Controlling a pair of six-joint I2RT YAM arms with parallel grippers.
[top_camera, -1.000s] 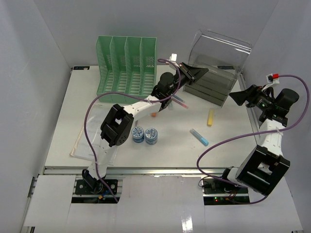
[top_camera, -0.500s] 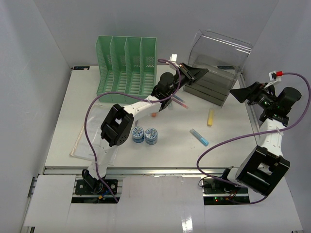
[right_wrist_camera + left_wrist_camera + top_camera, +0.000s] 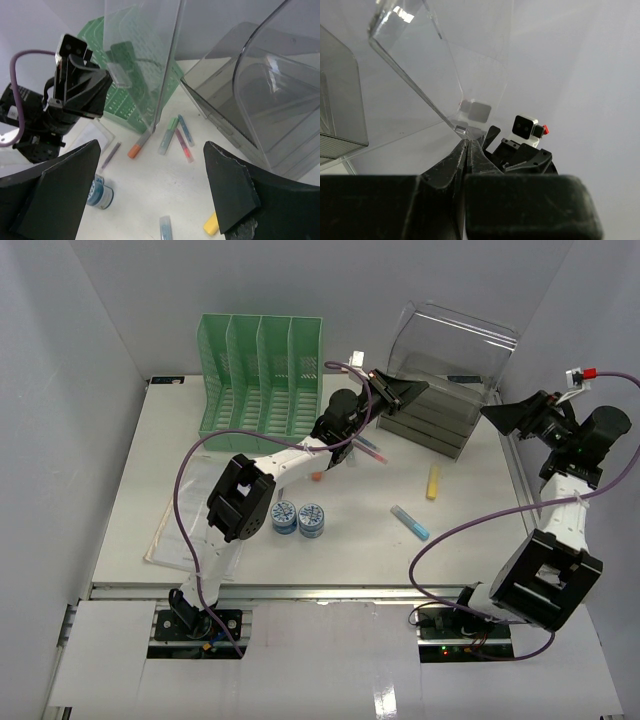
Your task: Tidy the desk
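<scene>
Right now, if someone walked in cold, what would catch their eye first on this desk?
The left gripper is shut on the front edge of the clear lid, holding it raised over the grey box at the desk's far right. The right gripper hangs open beside that box. A green file rack stands at the far edge, with a yellow marker, a blue marker and two blue jars loose in front.

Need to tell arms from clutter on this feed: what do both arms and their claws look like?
Left arm and right arm: white links, boxy black joints, a purple cable looping along each. Left claw and right claw are black.
</scene>
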